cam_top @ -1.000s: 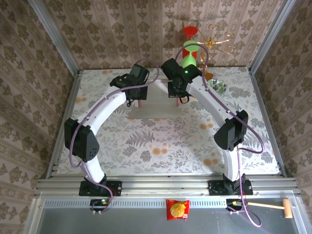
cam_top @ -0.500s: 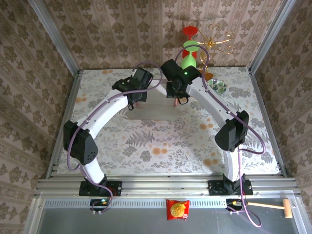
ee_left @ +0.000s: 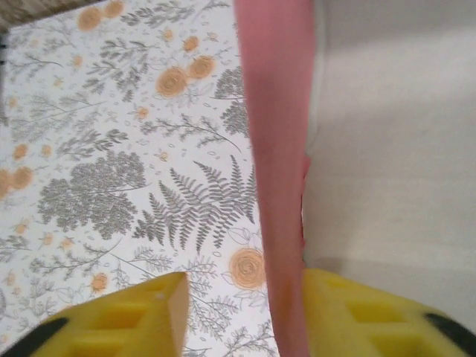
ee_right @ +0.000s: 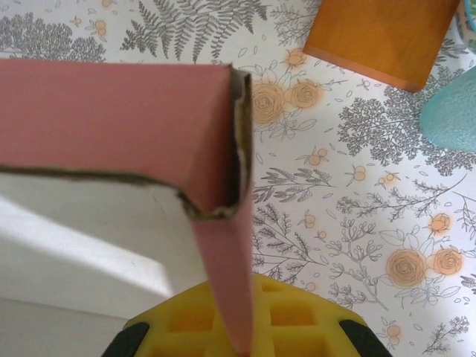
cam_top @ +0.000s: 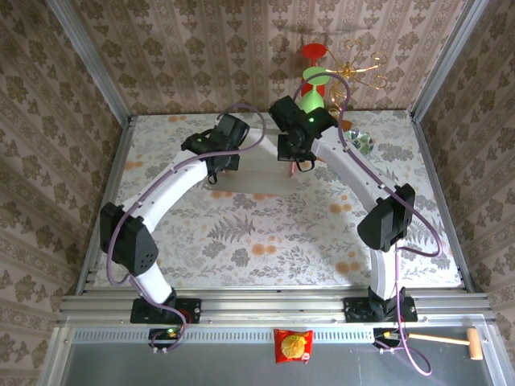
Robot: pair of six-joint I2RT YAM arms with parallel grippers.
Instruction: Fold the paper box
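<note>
Two robot arms meet over the paper box (cam_top: 253,178), which sits toward 12 o'clock on the floral-print counter (cam_top: 265,241), between the two wrists. The left tool (ee_left: 244,297) stands spread: an upright pink wall of the box runs between its yellow fingers (ee_left: 126,323), close against the right-hand one and clear of the other, with the whitish inside of the box at 3 o'clock of that wall. The right tool (ee_right: 238,320) is pressed together, pinching a pink flap at the box's folded corner, whose raw cardboard edge faces the wrist camera. An orange-brown flat packet (ee_right: 379,33) lies on the counter at 1 o'clock from that corner, apart from the box, and a teal dish (ee_right: 454,111) edges in at 3 o'clock. Beyond the counter's far edge, at 12 o'clock, stand a green cone (cam_top: 312,98) and a gold wire ornament (cam_top: 364,66). On the grey ledge in front of the arm bases, a red snack packet (cam_top: 292,346) rests at 6 o'clock and a wooden mallet (cam_top: 451,341) at 5 o'clock.
</note>
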